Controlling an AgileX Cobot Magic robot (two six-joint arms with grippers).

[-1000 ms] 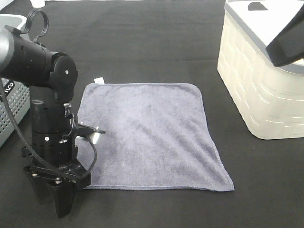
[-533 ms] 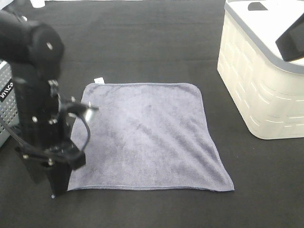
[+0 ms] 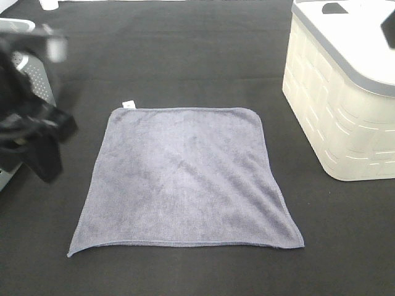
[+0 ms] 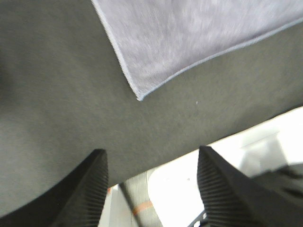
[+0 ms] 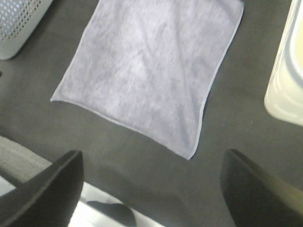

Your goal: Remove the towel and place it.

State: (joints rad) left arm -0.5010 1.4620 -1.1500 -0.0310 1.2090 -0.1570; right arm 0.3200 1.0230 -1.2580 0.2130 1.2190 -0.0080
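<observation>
The slate-grey towel lies flat and spread out on the black table, its white tag at the far left corner. My left gripper is a blurred dark shape left of the towel, apart from it. In the left wrist view it is open and empty, raised above the table near one towel corner. My right gripper is open and empty, high above the towel. In the exterior view only a dark sliver of the right arm shows.
A cream basket stands right of the towel and shows in the right wrist view. A grey perforated bin stands at the far left, also in the right wrist view. The table's front edge is near.
My left arm has risen and swung left, away from the towel's front left corner, which now lies uncovered. The right arm has drawn further out of view.
</observation>
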